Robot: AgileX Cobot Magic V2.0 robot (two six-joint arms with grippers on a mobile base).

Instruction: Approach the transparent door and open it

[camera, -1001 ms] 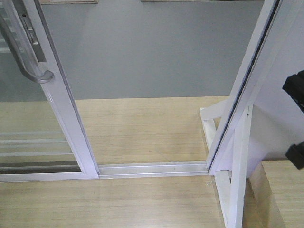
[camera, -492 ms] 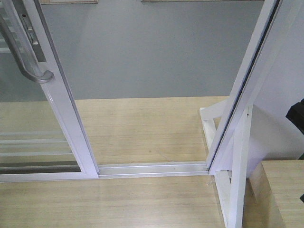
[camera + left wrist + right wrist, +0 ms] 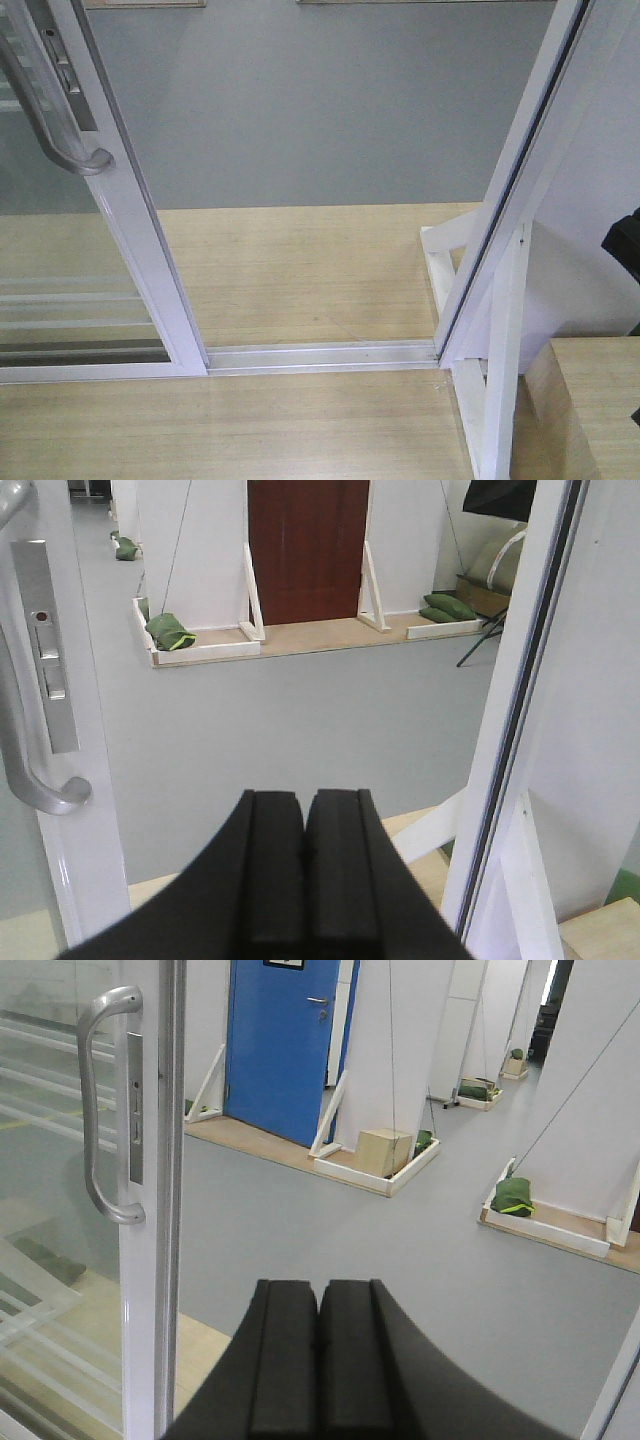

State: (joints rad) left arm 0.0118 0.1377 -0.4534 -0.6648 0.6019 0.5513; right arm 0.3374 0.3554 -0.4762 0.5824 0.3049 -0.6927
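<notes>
The transparent door (image 3: 135, 225) stands at the left of the front view, with barred glass and a curved grey handle (image 3: 62, 135). A wide gap lies between its stile and the white frame post (image 3: 515, 190) at the right. My left gripper (image 3: 305, 805) is shut and empty, pointing into the gap, with the door handle (image 3: 40, 785) to its left. My right gripper (image 3: 320, 1295) is shut and empty, with the door stile (image 3: 150, 1210) and handle (image 3: 100, 1110) to its left. A black arm part (image 3: 626, 242) shows at the right edge.
A metal floor track (image 3: 320, 355) crosses the opening on the wooden platform. A white brace (image 3: 440, 270) and a raised wooden step (image 3: 590, 400) sit at the right. Beyond lies grey floor with a red door (image 3: 308, 545), a blue door (image 3: 280, 1045) and green sandbags (image 3: 168, 632).
The black arm parts at the right edge of the front view shifted a second ago, leaving one dark piece there. The door and view have not moved since.
</notes>
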